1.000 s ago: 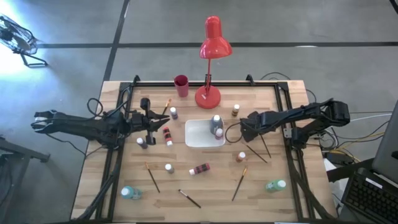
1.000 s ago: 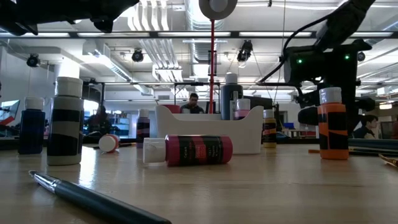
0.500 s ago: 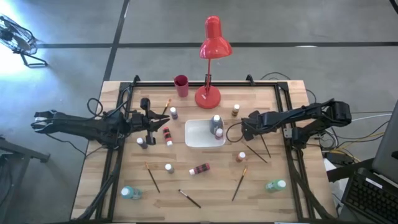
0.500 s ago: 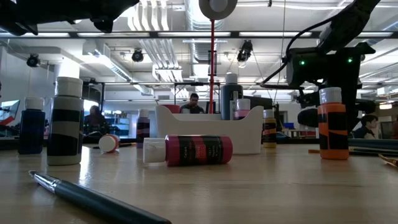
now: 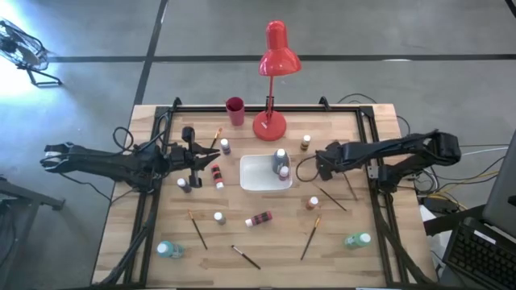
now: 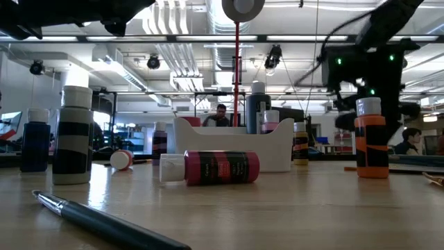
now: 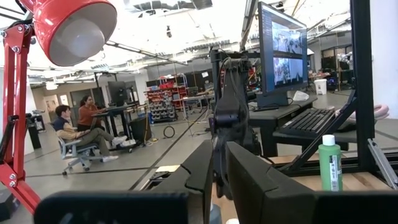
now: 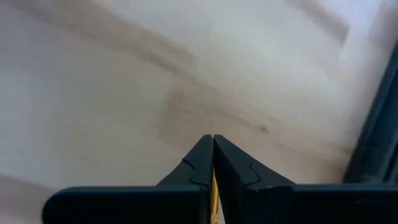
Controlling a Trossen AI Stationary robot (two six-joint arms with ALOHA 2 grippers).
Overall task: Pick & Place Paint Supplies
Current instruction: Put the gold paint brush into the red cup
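Change since a second ago: right jaws are drifting slightly away from the white tray and are closing fully; one brush is shifting along with them, the bottles and other brushes are lying as before, and the left arm is holding its pose.

Right jaws: clenched, with a thin yellow sliver showing between the tips in the right wrist view. It is a brush handle pinched there.

Left jaws: left jaws are hovering on the far side of the tray from the right jaws, nearly shut; whether they are gripping anything is not visible.

Done so far: two bottles are standing in the tray, at its edge nearest the right jaws.

Left to do: most supplies are lying loose around the tray: a red bottle on its side on the near side of the tray, two teal bottles well apart from the tray at the near corners, several more small bottles, and brushes scattered near the tray's front side.

Thing relative to jaws: one brush is in the right jaws, and another is lying on the table in front of them.

Progress judgement: early stage, with most of the sorting ahead.
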